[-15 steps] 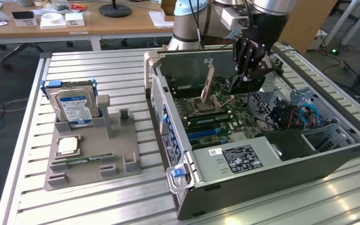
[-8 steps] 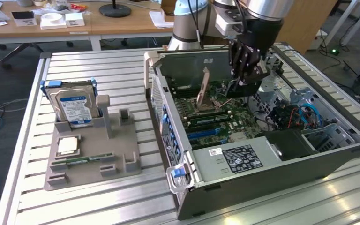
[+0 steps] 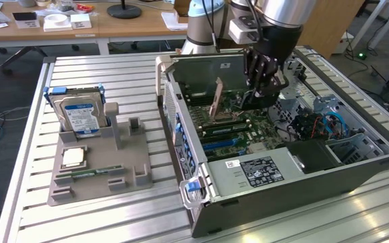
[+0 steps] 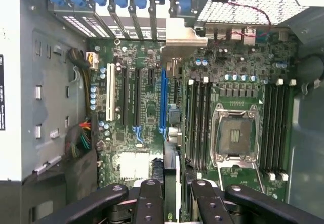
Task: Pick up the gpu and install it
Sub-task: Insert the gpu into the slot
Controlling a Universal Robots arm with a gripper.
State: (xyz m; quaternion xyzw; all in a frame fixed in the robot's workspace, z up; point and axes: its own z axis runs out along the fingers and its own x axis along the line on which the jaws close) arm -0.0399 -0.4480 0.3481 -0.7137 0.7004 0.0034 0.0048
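Note:
The gpu [image 3: 216, 100] stands upright on its long edge over the motherboard [image 3: 238, 129] inside the open computer case [image 3: 303, 177]. My gripper [image 3: 259, 101] reaches down into the case just to the exterior view's right of it. In the wrist view the gpu [image 4: 171, 176] is edge-on, a thin board running forward from between the two black fingers [image 4: 149, 198]. Its silver bracket [image 4: 185, 37] sits near the blue clips at the case's rear. My gripper [image 4: 177, 201] is shut on the card. A long blue slot [image 4: 163, 100] lies right beside the card's edge; I cannot tell whether the card touches it.
On the exterior view's left, a grey tray [image 3: 103, 187] holds an upright hard drive [image 3: 79, 115], a processor [image 3: 73, 157] and a memory stick [image 3: 86, 173]. A power supply [image 3: 265, 169] and cables [image 3: 329, 124] crowd the case. An empty processor socket [image 4: 235, 135] lies between memory slots.

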